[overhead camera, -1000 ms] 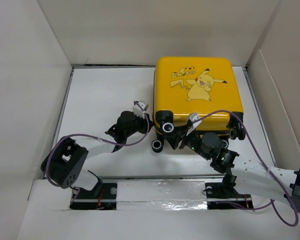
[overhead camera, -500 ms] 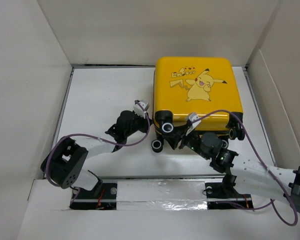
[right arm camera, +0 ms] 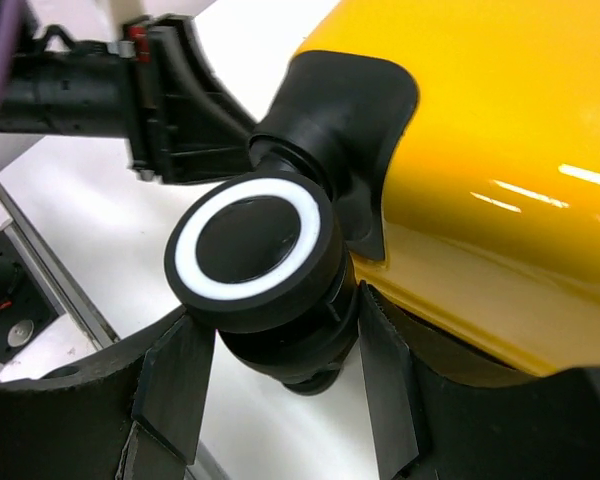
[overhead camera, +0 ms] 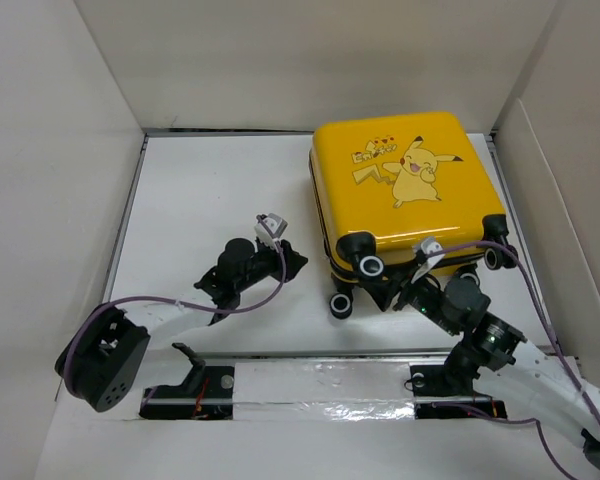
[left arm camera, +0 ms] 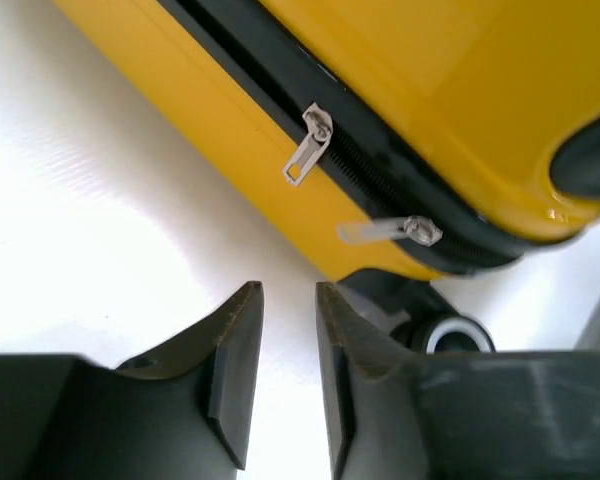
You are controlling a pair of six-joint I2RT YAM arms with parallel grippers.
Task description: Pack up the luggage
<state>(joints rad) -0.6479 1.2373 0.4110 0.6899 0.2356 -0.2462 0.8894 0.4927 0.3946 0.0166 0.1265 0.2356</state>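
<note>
The luggage (overhead camera: 405, 190) is a yellow Pikachu-print suitcase lying flat and closed at the back right of the table. My right gripper (overhead camera: 382, 285) is at its near-left corner. In the right wrist view its fingers (right arm camera: 175, 385) are shut around the stem of a black white-ringed wheel (right arm camera: 250, 250), under the yellow shell (right arm camera: 510, 150). My left gripper (overhead camera: 294, 262) is a little left of the suitcase. In the left wrist view (left arm camera: 288, 290) it stands narrowly open and empty, facing the yellow side (left arm camera: 210, 110) with two silver zipper pulls (left arm camera: 305, 155) on the black zipper.
White walls enclose the table on the left, back and right; the right wall (overhead camera: 555, 200) is close to the suitcase. Another wheel (overhead camera: 342, 303) of the suitcase is by my right gripper. The table's near edge (overhead camera: 320, 365) runs just behind the arm bases.
The suitcase has slid right and turned slightly, with my right gripper moving right along with its wheel. My left arm has drawn back to the left, away from the suitcase.
</note>
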